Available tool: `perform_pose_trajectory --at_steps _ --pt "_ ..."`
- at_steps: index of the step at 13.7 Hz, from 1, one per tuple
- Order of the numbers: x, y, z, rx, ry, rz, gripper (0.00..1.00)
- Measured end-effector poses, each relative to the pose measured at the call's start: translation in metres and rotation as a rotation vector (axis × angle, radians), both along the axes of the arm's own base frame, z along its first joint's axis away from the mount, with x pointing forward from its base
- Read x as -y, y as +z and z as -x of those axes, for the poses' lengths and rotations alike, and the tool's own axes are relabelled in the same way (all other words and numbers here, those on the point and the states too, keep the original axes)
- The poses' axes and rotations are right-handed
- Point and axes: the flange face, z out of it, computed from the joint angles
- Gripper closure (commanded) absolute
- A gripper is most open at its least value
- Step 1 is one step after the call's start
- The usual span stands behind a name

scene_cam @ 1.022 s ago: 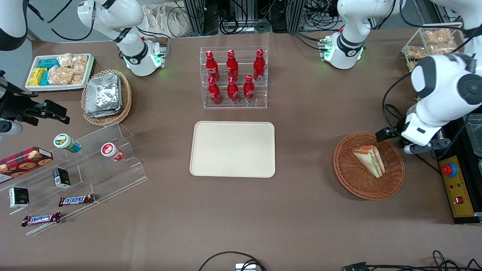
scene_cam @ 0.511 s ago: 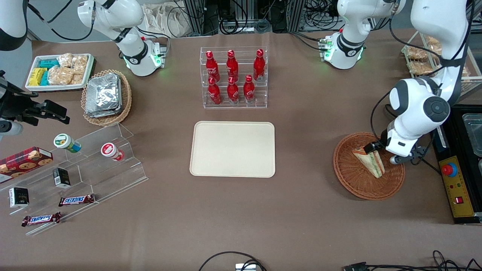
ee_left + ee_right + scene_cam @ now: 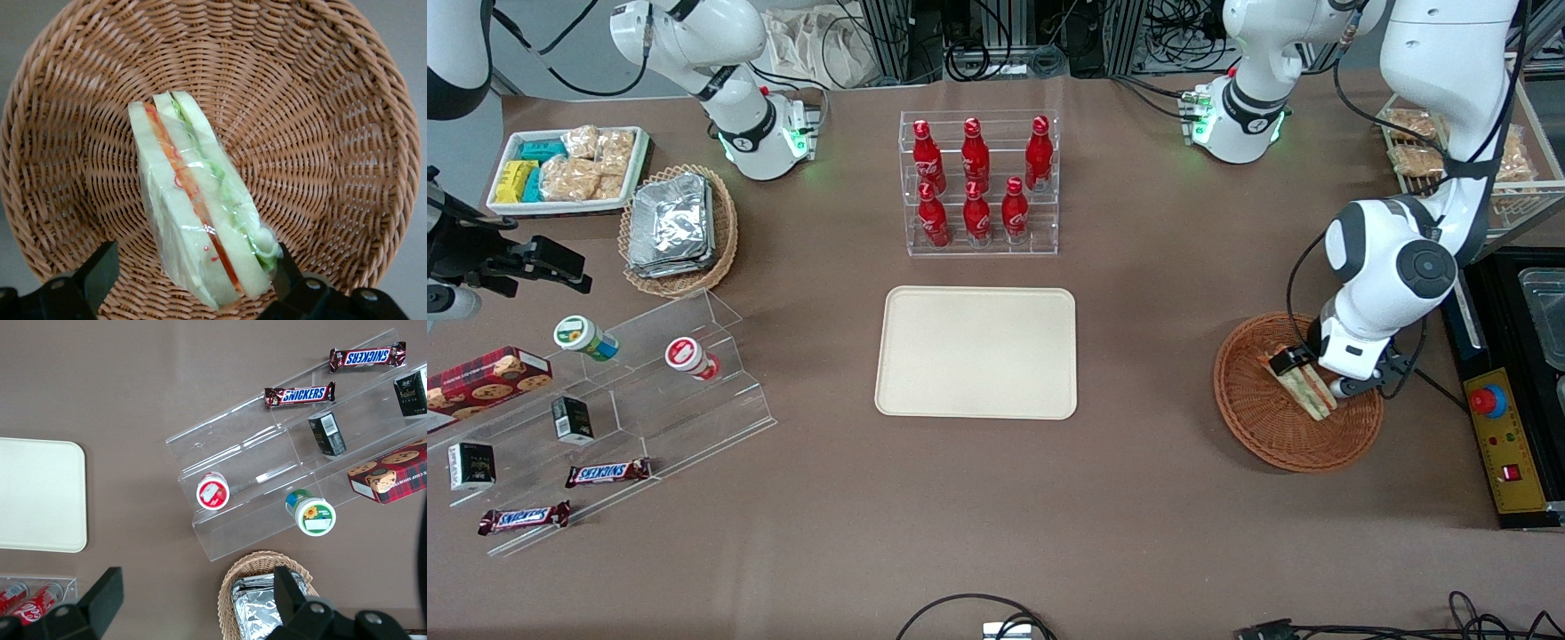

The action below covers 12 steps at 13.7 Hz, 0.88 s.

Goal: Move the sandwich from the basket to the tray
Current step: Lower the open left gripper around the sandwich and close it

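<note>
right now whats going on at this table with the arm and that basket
The working arm's gripper is down over the round reddish-brown wicker basket, open, with one finger on each side of the plastic-wrapped triangular sandwich. The sandwich lies in the basket, not yet gripped or lifted. The flat cream-beige rectangular tray sits at the middle of the table with nothing on it.
</note>
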Motion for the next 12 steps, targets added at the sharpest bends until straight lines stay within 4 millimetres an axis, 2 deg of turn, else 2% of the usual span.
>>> perform_pose_trajectory --at_steps 6,12 --pt "0.0 0.034 -0.018 -0.001 0.044 0.001 0.0" --pt "0.007 -0.002 -0.014 -0.061 0.073 -0.003 0.0"
